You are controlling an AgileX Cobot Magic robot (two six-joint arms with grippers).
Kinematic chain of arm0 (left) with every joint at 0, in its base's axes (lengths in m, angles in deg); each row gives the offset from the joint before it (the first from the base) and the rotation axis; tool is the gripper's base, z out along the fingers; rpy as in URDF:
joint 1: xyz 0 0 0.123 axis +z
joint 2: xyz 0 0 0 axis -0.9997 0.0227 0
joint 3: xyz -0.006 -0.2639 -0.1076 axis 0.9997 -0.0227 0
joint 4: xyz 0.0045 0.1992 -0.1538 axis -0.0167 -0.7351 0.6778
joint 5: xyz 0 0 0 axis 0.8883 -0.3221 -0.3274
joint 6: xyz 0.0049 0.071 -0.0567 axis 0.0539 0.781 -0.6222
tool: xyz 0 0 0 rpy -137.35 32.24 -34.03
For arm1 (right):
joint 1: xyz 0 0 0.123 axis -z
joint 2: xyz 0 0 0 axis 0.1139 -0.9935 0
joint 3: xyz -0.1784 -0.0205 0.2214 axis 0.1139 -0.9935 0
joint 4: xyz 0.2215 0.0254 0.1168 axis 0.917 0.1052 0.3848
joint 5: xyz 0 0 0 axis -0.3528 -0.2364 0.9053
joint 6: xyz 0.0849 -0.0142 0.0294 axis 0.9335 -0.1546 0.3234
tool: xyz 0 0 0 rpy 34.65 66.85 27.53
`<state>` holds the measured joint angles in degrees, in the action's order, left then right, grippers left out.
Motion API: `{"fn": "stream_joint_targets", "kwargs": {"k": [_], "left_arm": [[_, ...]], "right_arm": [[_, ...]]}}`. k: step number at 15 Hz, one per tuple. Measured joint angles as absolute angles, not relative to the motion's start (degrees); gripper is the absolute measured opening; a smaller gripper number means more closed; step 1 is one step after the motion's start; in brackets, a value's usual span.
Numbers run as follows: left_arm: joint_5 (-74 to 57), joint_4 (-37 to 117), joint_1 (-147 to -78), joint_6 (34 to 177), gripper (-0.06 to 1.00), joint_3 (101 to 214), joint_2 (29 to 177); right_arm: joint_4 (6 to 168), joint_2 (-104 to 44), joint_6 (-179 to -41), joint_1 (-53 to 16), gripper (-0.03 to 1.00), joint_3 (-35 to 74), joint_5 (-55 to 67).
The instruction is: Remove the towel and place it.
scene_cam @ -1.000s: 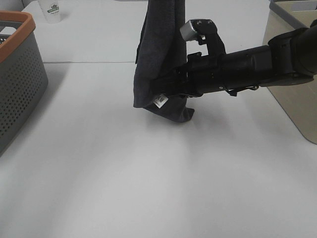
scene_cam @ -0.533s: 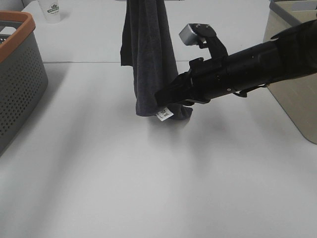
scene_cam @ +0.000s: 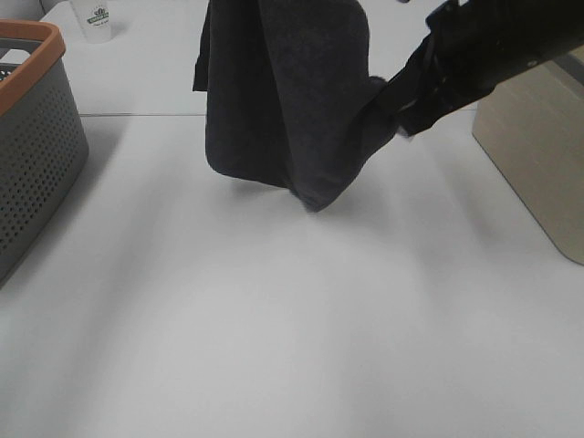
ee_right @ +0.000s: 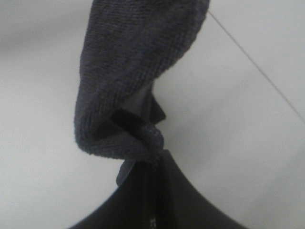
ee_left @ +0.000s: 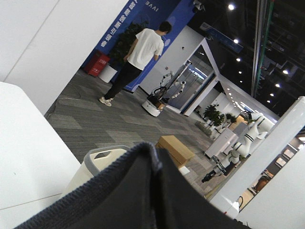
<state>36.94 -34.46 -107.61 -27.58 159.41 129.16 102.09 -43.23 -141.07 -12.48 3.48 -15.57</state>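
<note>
You see the towel [scene_cam: 278, 100] hanging in the air over the far middle of the white table [scene_cam: 274, 338], and its upper part goes out of the top edge of the high view. Its lowest fold is close above the table, but you cannot tell if it touches the surface. The right hand [scene_cam: 395, 103] comes in from the far right side and pulls one side of the cloth out towards the right. In the right wrist view the two fingers are pressed together on a bunched corner of the towel, with the cloth folded up around their tips. In the left wrist view, dark cloth with a thick hem fills the lower part. The fingers of the left hand are shut on the cloth. At the left edge of the table stands a grey perforated basket [scene_cam: 36, 155] with an orange rim. A clear cup [scene_cam: 96, 20] with green print stands far behind it, and a beige bin [scene_cam: 534, 160] is on the right.
</note>
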Motion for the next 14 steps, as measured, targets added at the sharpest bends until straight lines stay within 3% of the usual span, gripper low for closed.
{"fn": "stream_joint_targets", "kwargs": {"k": [5, 9, 14], "left_arm": [[31.38, -34.75, -107.49, -26.55, 0.0, 159.41, 128.87], [31.04, -32.11, -102.91, -22.94, 0.0, 159.41, 128.98], [31.04, -25.69, -100.45, -16.98, 0.0, 159.41, 134.48]], "right_arm": [[76.54, -43.35, -128.75, -11.96, 0.02, 16.49, -21.59], [76.02, -47.47, -127.78, -5.89, 0.02, 24.97, -21.36], [83.59, -58.41, -129.21, -5.66, 0.02, 34.71, -14.65]]}}
